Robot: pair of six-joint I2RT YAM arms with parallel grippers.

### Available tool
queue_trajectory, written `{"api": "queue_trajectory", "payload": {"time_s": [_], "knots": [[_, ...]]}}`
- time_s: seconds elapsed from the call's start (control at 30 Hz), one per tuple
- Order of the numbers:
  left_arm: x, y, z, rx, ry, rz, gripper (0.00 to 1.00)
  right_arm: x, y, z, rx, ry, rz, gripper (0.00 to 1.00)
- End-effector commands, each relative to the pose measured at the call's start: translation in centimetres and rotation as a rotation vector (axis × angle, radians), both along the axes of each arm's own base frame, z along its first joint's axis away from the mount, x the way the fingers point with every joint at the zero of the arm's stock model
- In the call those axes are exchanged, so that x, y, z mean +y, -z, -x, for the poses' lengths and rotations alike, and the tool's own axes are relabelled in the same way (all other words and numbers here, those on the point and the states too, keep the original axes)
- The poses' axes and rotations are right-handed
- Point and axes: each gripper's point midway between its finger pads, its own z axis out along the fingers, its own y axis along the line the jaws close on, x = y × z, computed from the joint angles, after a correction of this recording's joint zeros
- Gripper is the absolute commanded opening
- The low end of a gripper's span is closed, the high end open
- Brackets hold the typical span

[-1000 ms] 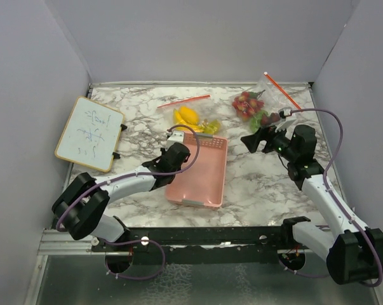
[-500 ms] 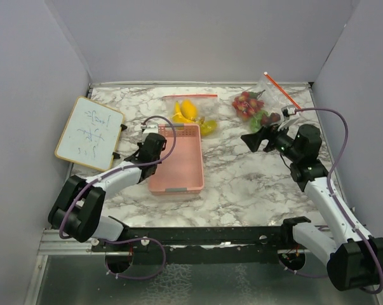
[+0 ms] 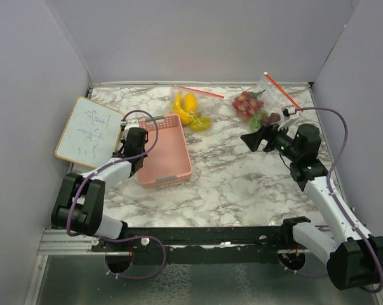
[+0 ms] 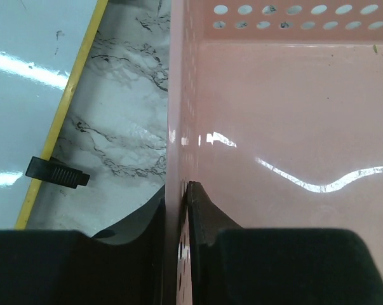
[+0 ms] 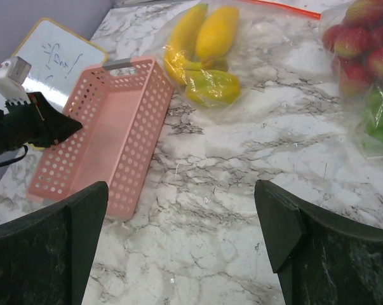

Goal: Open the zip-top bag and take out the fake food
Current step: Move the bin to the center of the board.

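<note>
My left gripper (image 4: pixel 177 213) is clamped on the pink basket's (image 3: pixel 169 149) side wall. The right gripper (image 5: pixel 180 190) hangs wide open, holding nothing. The fake food (image 3: pixel 190 113) lies sealed in its zip-top bag (image 3: pixel 201 92), just beside the basket's far corner; the strawberries (image 3: pixel 245 103) sit bagged farther right. I judge the basket should slide flat and stop short of the whiteboard (image 3: pixel 89 132).

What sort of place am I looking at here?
Probably a robot test booth: plain grey walls box in a marble-patterned table, and the right arm stands on a black rail.
</note>
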Motion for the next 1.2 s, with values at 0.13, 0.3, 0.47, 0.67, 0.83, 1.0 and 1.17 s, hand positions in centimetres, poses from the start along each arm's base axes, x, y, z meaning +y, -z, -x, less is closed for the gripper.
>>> {"api": "queue_trajectory", "payload": {"time_s": [0.13,0.3,0.47,0.67,0.83,1.0,1.17], "knots": [[-1.6,-4.0,-0.6,-0.181,0.029,0.142,0.64,-0.8,-1.6,0.1,-0.042,0.098,-0.142,0.99],[-2.0,-7.8,-0.9,-0.251,0.031,0.169,0.98,0.7,1.6,0.4,-0.008,0.032,-0.228,0.97],[-8.0,-9.9,0.2,-0.268,0.159,0.217,0.99,2.3,2.5,-1.6,0.049,-0.041,-0.237,0.87],[-20.4,-10.6,2.6,-0.224,0.414,0.263,0.88,1.5,4.0,-2.0,0.065,0.032,-0.207,0.84],[-24.1,-7.9,3.5,-0.146,0.419,0.135,0.92,-0.6,4.0,-2.1,0.053,0.145,-0.12,0.84],[-21.9,-4.7,4.0,-0.129,0.28,0.087,0.86,-1.4,3.8,-1.8,0.05,0.176,-0.077,0.84],[-21.8,-2.4,3.9,-0.088,0.271,0.043,0.77,-1.4,3.6,-1.5,0.045,0.172,-0.071,0.83]]}}
